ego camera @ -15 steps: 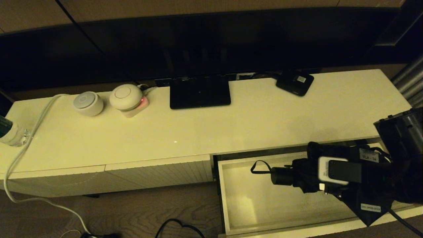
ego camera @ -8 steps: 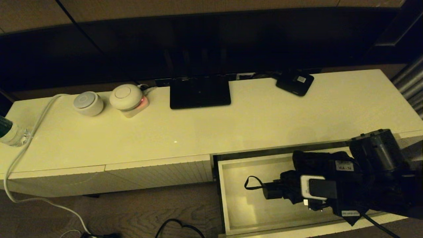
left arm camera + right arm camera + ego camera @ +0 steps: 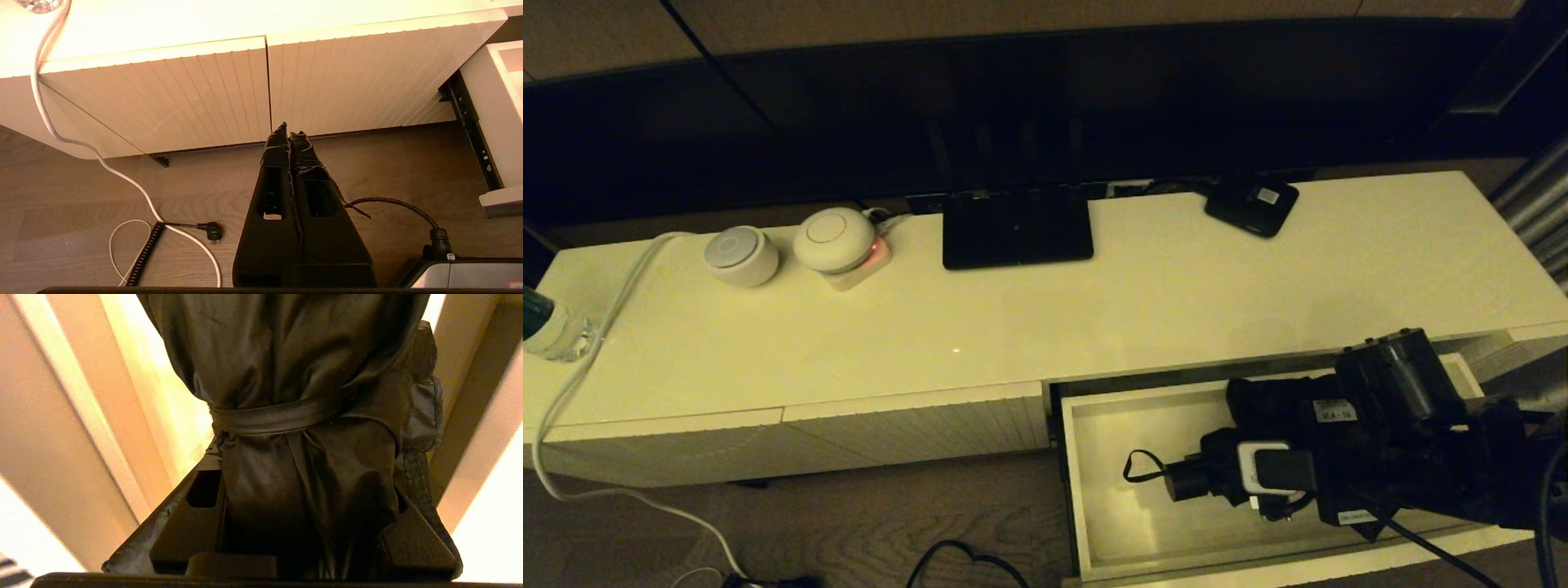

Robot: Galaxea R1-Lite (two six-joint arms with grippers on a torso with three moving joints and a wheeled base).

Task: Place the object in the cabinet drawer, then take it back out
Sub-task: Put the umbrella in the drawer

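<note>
One long cream worktop tops the cabinet. It has one open drawer and two closed ribbed fronts. On the worktop sit two round white gadgets, one flat black stand and one small black box. One umbrella is inside the drawer, squeezed between the two fingers of the right end effector. It is black with baggy cloth, one strap tied round it, and its short handle and loop poke out past the fingers. The left end effector hangs over the floor with its fingers pressed together, well apart from the umbrella.
</note>
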